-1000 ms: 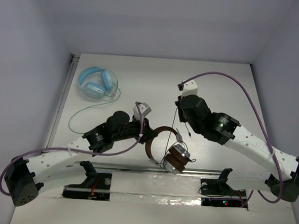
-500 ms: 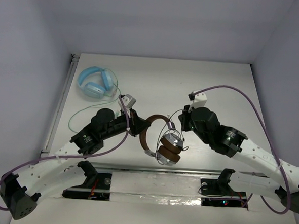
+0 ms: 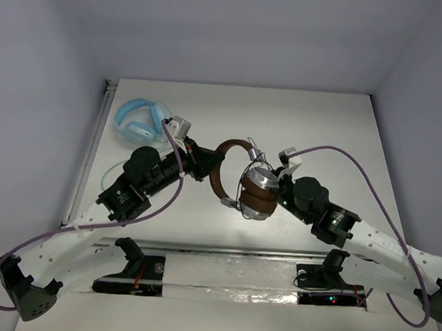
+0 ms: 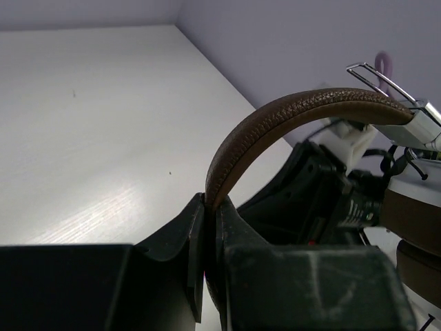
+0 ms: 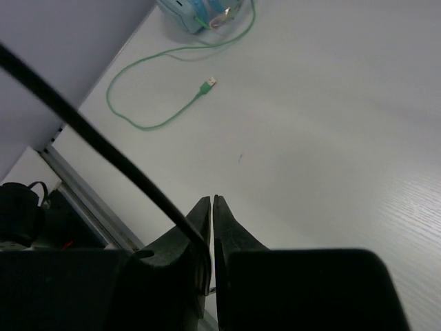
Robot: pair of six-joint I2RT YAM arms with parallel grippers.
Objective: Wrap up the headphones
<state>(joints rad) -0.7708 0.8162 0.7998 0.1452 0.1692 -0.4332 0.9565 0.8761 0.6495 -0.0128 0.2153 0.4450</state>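
The headphones have a brown headband (image 3: 219, 174) and silver cups with brown pads (image 3: 257, 190). They hang above the table at its middle. My left gripper (image 3: 206, 164) is shut on the headband, which arches up out of its jaws in the left wrist view (image 4: 303, 110); the gripper (image 4: 210, 203) holds it edge-on. My right gripper (image 3: 281, 193) is just right of the cups. In the right wrist view it (image 5: 212, 201) is shut on the thin black cable (image 5: 103, 145), which runs up to the left from the jaws.
Light blue headphones (image 3: 141, 121) lie at the far left, with their green cable (image 5: 158, 118) looped on the table towards the left edge. A metal rail (image 3: 216, 249) runs along the near edge. The right arm's body (image 4: 324, 200) sits close behind the headband.
My left gripper has carried the headphones away from the near edge and turned them. My right gripper has come nearer and to the left, ending beside the cups.
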